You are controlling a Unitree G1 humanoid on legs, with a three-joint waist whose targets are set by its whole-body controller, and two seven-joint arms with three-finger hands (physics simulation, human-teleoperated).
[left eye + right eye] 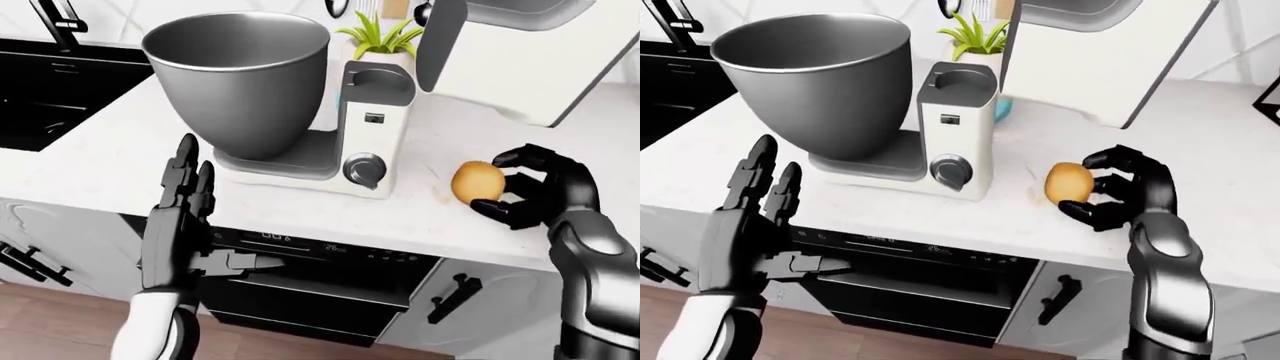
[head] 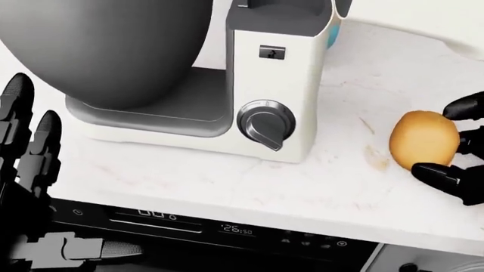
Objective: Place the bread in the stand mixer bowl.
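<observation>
One bread roll [image 1: 477,182] sits on the counter [image 1: 90,169], right of the mixer [image 1: 370,127]. Right hand [image 1: 540,191] cups it from its right, fingers curled and touching, grip not yet closed. Left hand [image 1: 180,217] spread, well apart. Bowl [image 1: 235,75] lies up-left of the roll.

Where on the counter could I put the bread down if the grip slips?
Bare counter lies between the sink and the mixer, and along the edge below the bread. Between mixer and right hand it is narrow, with the raised mixer head overhanging.
</observation>
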